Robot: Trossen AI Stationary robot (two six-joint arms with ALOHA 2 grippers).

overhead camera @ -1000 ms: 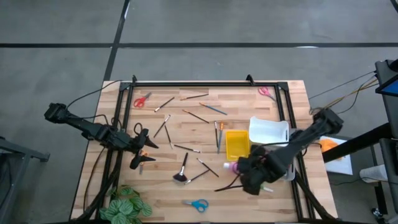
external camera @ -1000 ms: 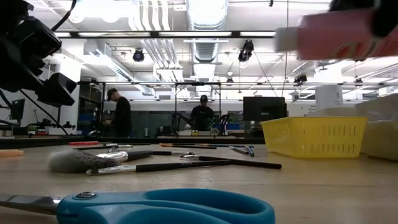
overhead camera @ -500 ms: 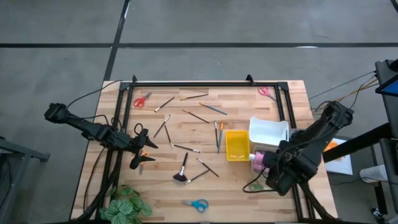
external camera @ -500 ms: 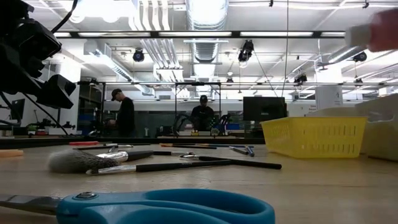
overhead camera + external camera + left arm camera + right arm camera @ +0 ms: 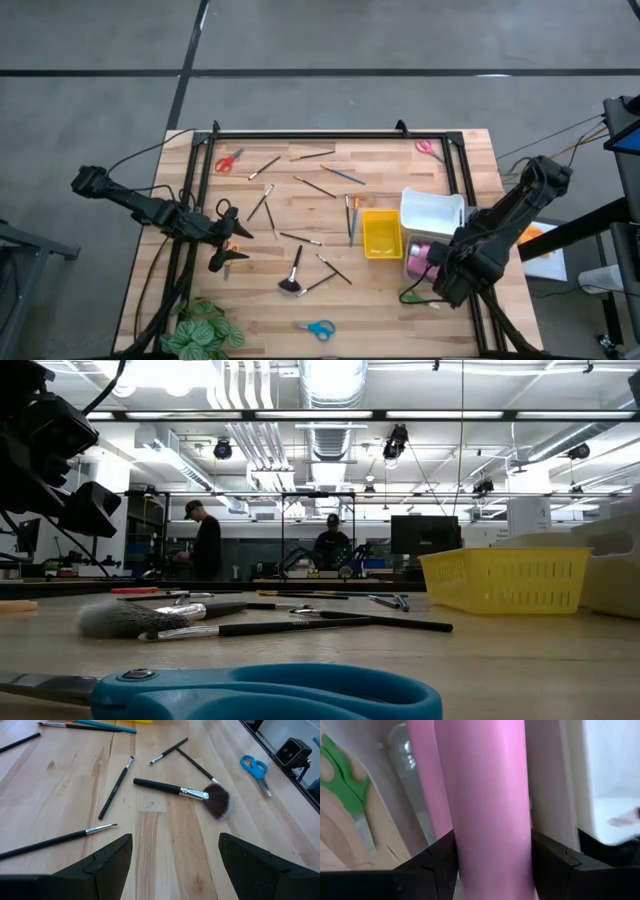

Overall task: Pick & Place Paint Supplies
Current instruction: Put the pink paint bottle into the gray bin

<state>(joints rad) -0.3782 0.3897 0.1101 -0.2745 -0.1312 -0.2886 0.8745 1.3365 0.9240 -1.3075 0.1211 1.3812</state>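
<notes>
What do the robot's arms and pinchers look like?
Both arms are thin, black and jointed, with dark cables trailing off them. The left gripper has two stubby black fingers with slanted, blocky tips. The right gripper has the same dark, angular fingers. No stickers or markings show.

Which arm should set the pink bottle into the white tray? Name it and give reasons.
Right. The right gripper already grips the pink bottle beside the white tray. The left gripper hangs open across the table, near the brushes.
</notes>
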